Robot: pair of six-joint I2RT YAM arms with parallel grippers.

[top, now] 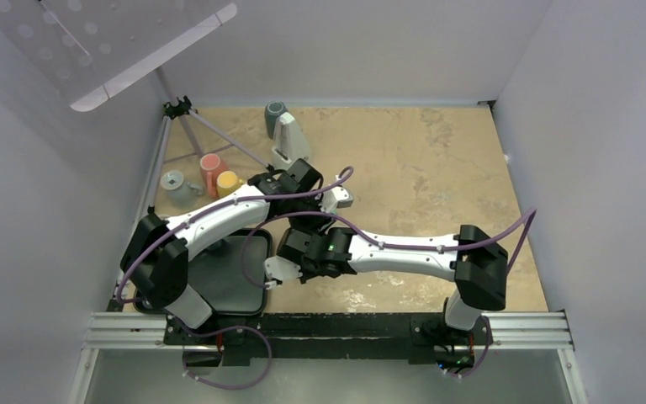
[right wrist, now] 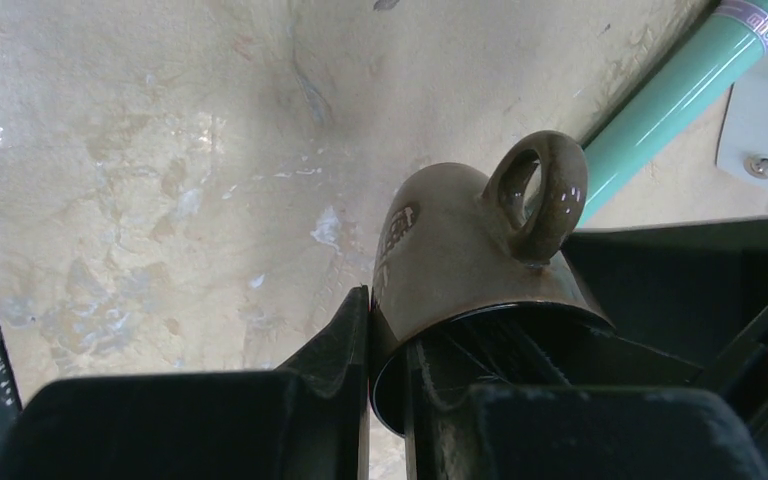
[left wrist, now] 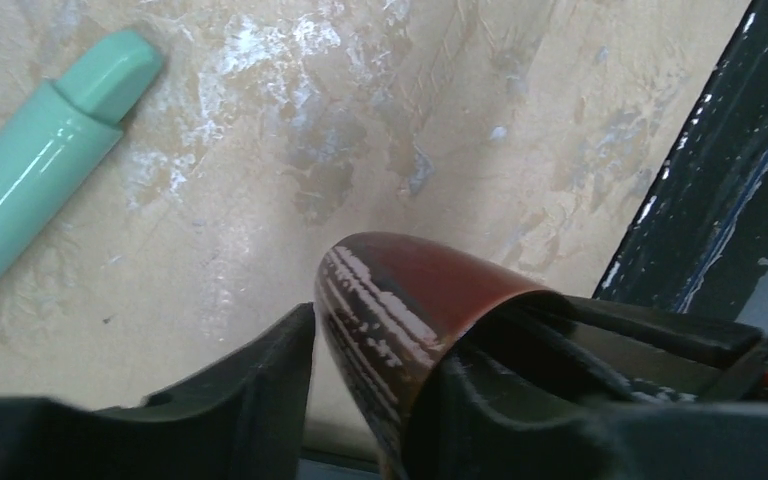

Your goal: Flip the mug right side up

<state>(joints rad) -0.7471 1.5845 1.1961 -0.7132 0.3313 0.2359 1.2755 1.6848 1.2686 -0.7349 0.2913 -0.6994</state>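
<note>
In the right wrist view my right gripper (right wrist: 390, 325) is shut on the wall of a matte brown mug (right wrist: 450, 250), one finger outside and one inside the rim. The mug's base points away and its loop handle (right wrist: 540, 190) is on top. In the left wrist view my left gripper (left wrist: 380, 335) is closing on that mug (left wrist: 430, 290) the same way: one finger is inside and the outer fingertip (left wrist: 300, 320) meets the wall. From above, both grippers (top: 303, 181) (top: 299, 252) are mid-table and hide the mug.
A mint-green tube (left wrist: 40, 150) (right wrist: 670, 95) lies on the table close to both grippers. A black tray (top: 235, 269) sits at the near left. Grey (top: 172, 181), pink (top: 211, 166) and yellow (top: 228, 180) cups stand at the left. A teal cup (top: 275, 116) and a white block (top: 289, 139) are at the back.
</note>
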